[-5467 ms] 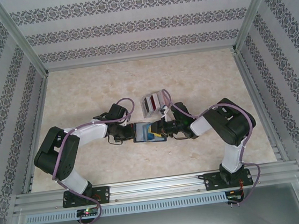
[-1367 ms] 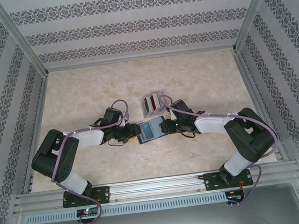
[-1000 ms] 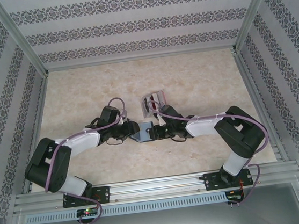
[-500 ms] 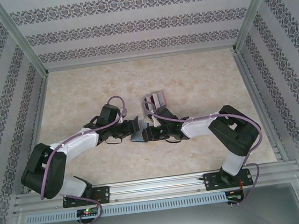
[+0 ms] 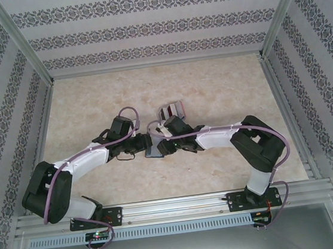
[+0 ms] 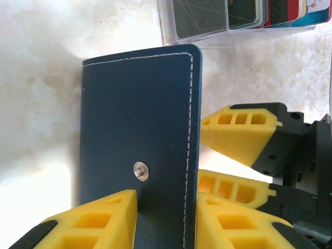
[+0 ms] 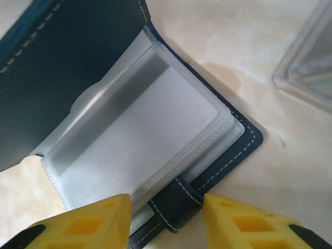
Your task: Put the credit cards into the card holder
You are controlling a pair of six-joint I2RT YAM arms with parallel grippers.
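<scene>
The navy card holder [image 5: 153,152] sits between my two grippers at mid table. In the left wrist view its cover [image 6: 137,114] stands up, with the pale snap button [image 6: 140,170] facing the camera. My left gripper [image 6: 166,201] has the cover running between its yellow fingers, not gripped. My right gripper [image 7: 165,199] is open; the holder's strap [image 7: 179,205] and clear sleeves [image 7: 155,135] lie just ahead of its fingertips. The right gripper's fingers [image 6: 241,129] show beside the cover. The credit cards [image 6: 207,14] stand in a clear rack behind.
The clear rack [image 5: 171,110] with coloured cards stands just behind the grippers, close to the right wrist; its corner [image 7: 311,62] shows at the right. Bare marble tabletop [image 5: 222,88] lies all round, with metal frame rails at the edges.
The holder went from lying open and flat to half folded, its left cover raised upright. Both grippers opened wider; the right one turned.
</scene>
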